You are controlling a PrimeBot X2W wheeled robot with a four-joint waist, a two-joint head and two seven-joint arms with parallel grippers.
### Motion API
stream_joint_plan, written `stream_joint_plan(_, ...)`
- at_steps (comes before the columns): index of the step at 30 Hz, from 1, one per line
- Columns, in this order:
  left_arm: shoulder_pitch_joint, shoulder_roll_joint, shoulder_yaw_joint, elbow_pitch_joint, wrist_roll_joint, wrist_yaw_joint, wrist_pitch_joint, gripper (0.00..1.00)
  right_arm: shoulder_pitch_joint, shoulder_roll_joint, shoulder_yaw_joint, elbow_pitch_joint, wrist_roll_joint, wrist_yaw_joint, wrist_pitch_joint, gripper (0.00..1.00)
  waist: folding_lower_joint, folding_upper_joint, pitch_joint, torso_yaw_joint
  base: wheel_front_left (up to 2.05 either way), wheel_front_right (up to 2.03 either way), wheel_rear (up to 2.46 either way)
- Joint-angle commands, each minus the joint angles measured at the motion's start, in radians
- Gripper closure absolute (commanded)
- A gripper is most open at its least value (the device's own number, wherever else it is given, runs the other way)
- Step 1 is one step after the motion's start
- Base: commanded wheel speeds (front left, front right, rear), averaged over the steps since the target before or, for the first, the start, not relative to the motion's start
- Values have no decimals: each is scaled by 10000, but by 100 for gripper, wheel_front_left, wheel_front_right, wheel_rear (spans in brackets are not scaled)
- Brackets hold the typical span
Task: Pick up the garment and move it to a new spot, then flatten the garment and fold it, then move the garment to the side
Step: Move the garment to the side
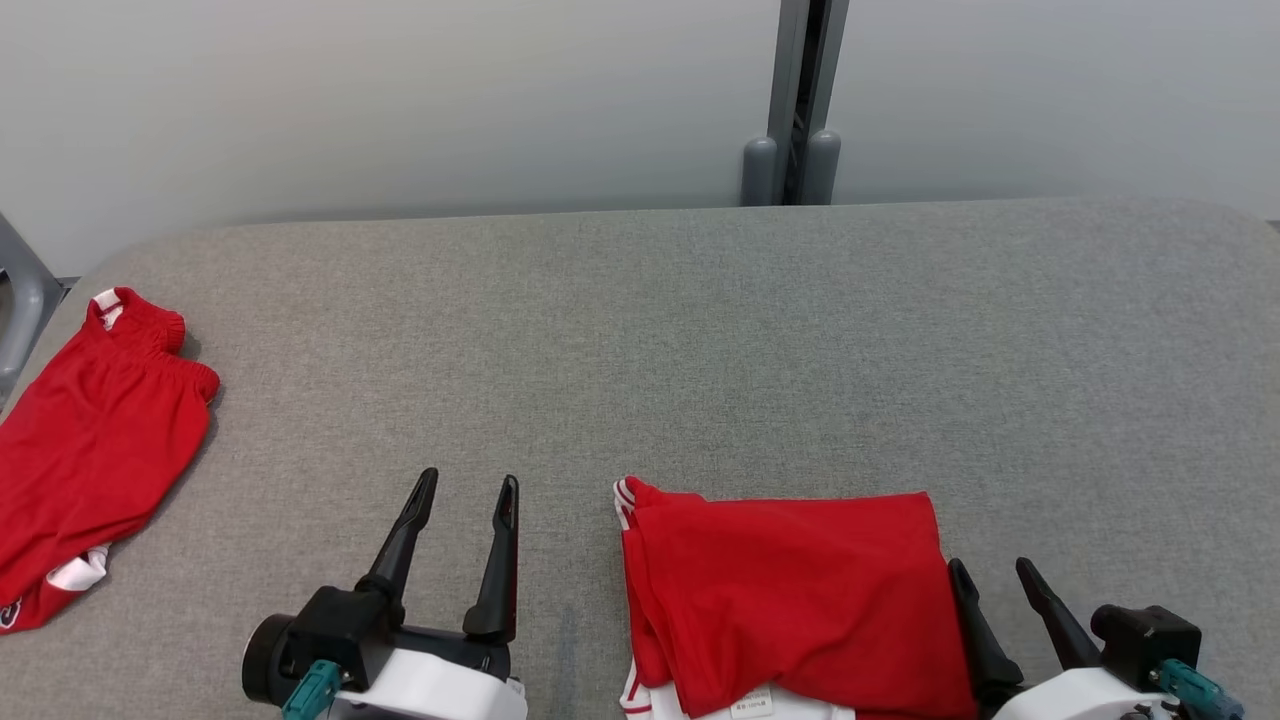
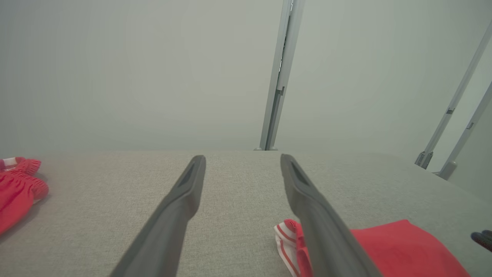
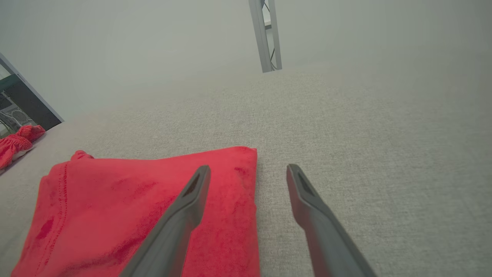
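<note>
A red garment (image 1: 790,595) with white trim lies folded on the grey table (image 1: 700,330), near the front edge at centre-right. It shows too in the left wrist view (image 2: 399,250) and the right wrist view (image 3: 146,207). My left gripper (image 1: 467,487) stands open above bare cloth, left of the garment, holding nothing. My right gripper (image 1: 992,565) is open at the garment's right edge; its left finger (image 3: 192,196) hangs over the red fabric and its right finger (image 3: 303,196) over the table.
A second red garment (image 1: 90,440) with white trim lies loosely at the table's far left edge, also seen in the left wrist view (image 2: 17,192). A grey post (image 1: 795,110) rises behind the table's back edge against the pale wall.
</note>
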Motion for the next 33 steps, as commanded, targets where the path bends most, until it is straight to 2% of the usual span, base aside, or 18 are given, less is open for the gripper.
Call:
stream_joint_plan(1,-170,31,21,25,127,-78,-41,0,-144,-78,54,251,98,-4,31,0,0,0,48,36,0,0,0)
stream_joint_plan(7,-289,32,-18,54,140,-107,-41,0,-632,-138,324,1358,480,-4,227,0,0,0,208,150,0,0,0)
stream_joint_plan(19,-363,31,-116,157,163,-129,-41,0,-1432,-462,1604,2981,1383,-4,431,0,0,0,230,378,0,0,0)
stream_joint_plan(20,-350,31,-119,162,156,-114,-41,0,-1470,-475,1672,3064,1459,-4,440,8,0,0,217,378,0,0,0)
stream_joint_plan(21,-337,32,-113,163,152,-97,-41,0,-1501,-489,1726,3123,1508,-4,427,55,0,0,210,372,0,0,0)
stream_joint_plan(22,-330,31,-107,161,149,-90,-41,0,-1539,-518,1795,3172,1538,-4,395,83,0,0,202,364,0,0,0)
stream_joint_plan(23,-322,31,-100,158,147,-87,-39,0,-1591,-566,1867,3223,1546,-4,355,100,0,0,188,354,0,0,0)
stream_joint_plan(33,-345,29,-199,85,337,-204,-41,0,-2049,-1196,2317,3405,1256,-6,-134,100,0,0,163,34,0,0,0)
